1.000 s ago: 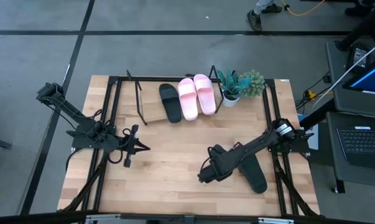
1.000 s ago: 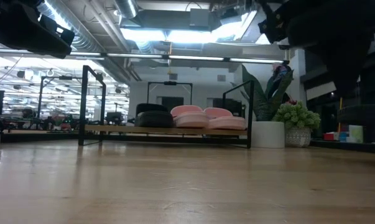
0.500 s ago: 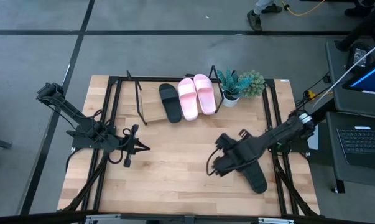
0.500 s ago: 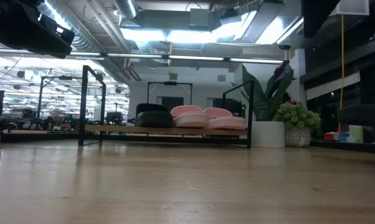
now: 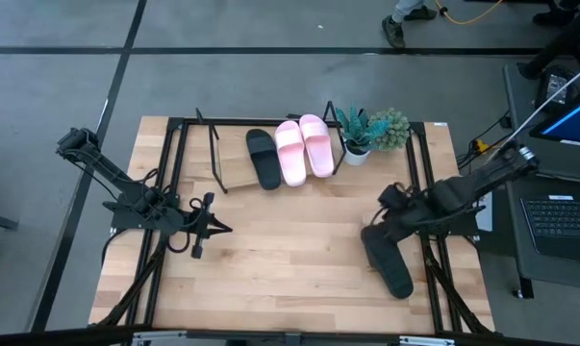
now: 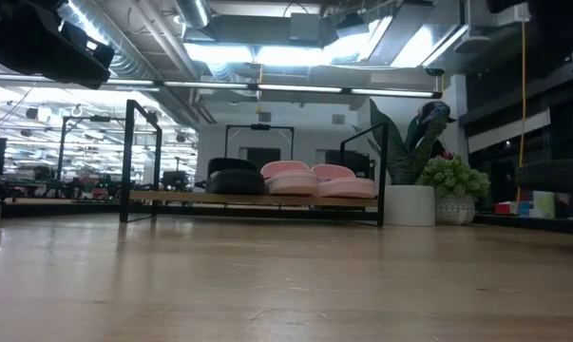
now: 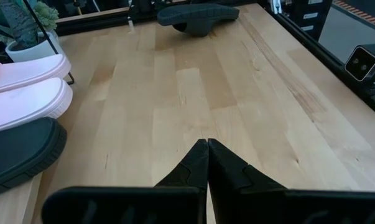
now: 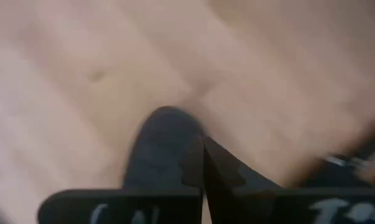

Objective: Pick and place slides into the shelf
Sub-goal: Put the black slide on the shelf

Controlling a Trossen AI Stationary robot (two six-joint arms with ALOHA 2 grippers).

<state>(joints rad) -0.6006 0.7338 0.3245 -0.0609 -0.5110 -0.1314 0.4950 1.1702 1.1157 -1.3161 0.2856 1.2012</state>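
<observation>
Three slides rest on the shelf [image 5: 232, 159] at the table's far side: one black [image 5: 264, 159] and two pink [image 5: 291, 152] [image 5: 316, 144]. The low view shows them side by side on the shelf [image 6: 191, 199]. A fourth slide, black [image 5: 390, 264], lies flat on the table near the right edge. It also shows in the left wrist view [image 7: 196, 15]. My right gripper [image 5: 374, 229] hangs shut over that slide's far end and points steeply down, with its fingers [image 8: 203, 155] together and blurred. My left gripper [image 5: 201, 229] waits shut at the table's left [image 7: 207, 149].
Two potted plants [image 5: 371, 135] stand beside the shelf's right end, and the low view shows them too [image 6: 414, 199]. Black frame rails [image 5: 169, 192] run along both sides of the table. Bare wood [image 5: 280, 240] lies between the two arms.
My right gripper has drawn back from the table's middle toward the right edge. It has risen and tipped to point more steeply down. It now hangs over the black slide's far end. The slide lies where it was.
</observation>
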